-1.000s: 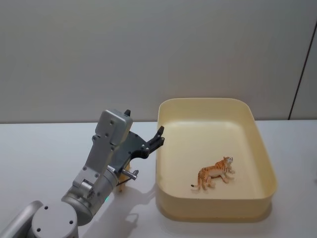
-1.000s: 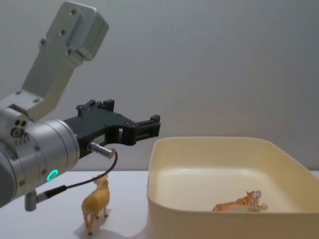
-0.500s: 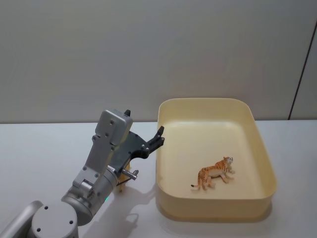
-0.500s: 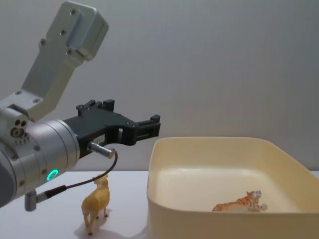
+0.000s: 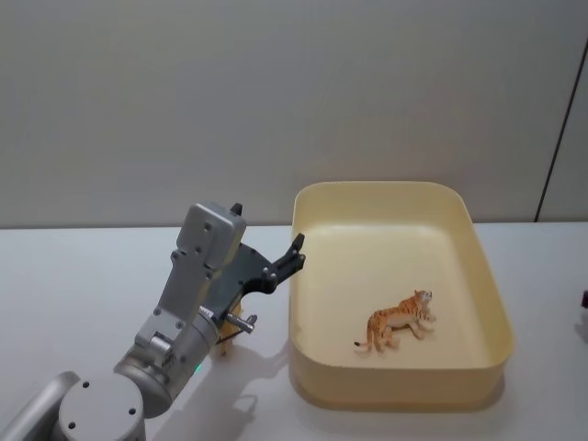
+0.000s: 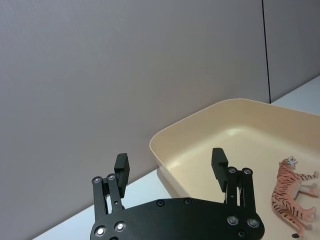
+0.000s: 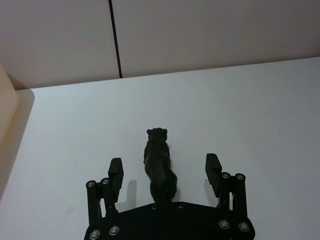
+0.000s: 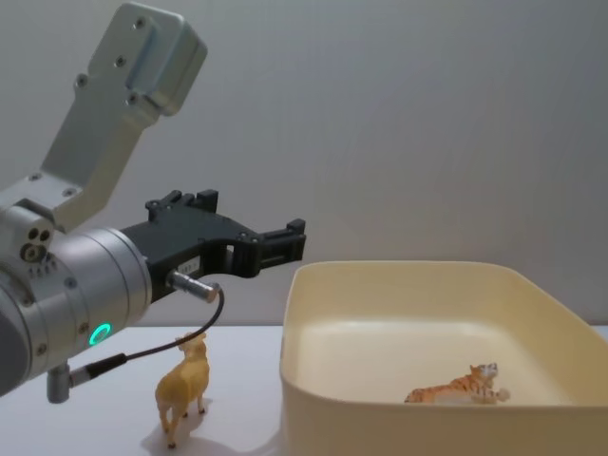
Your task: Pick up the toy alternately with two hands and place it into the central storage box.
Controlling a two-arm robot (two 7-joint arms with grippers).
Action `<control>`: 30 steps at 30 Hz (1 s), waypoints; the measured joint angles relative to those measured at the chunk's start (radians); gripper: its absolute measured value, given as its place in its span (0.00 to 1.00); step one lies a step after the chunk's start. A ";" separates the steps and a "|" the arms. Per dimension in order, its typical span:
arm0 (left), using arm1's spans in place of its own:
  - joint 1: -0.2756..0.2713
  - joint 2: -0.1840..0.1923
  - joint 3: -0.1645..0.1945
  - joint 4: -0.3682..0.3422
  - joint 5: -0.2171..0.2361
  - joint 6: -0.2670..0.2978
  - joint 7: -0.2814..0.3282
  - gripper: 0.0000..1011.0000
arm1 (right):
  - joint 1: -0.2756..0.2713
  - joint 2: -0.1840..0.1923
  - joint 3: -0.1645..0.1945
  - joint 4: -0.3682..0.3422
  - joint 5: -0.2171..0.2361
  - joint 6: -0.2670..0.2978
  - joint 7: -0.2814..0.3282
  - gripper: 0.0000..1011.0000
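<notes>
Left gripper (image 6: 170, 161) hangs wide open just left of the cream storage box (image 5: 491, 303), its arm angled up over a standing yellow toy goat (image 8: 182, 388). Right gripper (image 7: 164, 163), fingers spread, straddles a black toy animal (image 7: 159, 172) right of the box, which lies lengthwise between them with its head pointing away. A toy tiger (image 5: 397, 321) lies on its side inside the box. White table (image 5: 73, 276), grey wall.

Pretty plain room tbh. The back is a flat, matte grey panel wall (image 5: 276, 92) with one thin dark vertical seam (image 5: 560, 138) between panels off to the right. Below it, a smooth white worktop (image 5: 73, 276) runs right up to the wall. The lighting is soft and even, leaving just faint blurry shadows (image 5: 248, 401) on the worktop.
</notes>
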 joint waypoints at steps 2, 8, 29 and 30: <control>0.000 0.000 0.000 0.000 0.000 0.000 0.000 0.99 | 0.012 -0.007 -0.007 0.022 -0.013 0.000 0.002 0.99; 0.000 0.000 0.000 0.000 0.000 0.000 0.000 0.99 | 0.039 -0.021 -0.022 0.069 -0.040 -0.003 0.006 0.96; 0.000 0.000 0.000 0.000 0.000 0.000 0.000 0.99 | 0.069 -0.039 -0.038 0.123 -0.071 -0.008 0.013 0.39; 0.000 0.000 0.000 0.000 0.000 0.000 0.000 0.99 | 0.069 -0.039 -0.038 0.122 -0.071 -0.010 0.016 0.34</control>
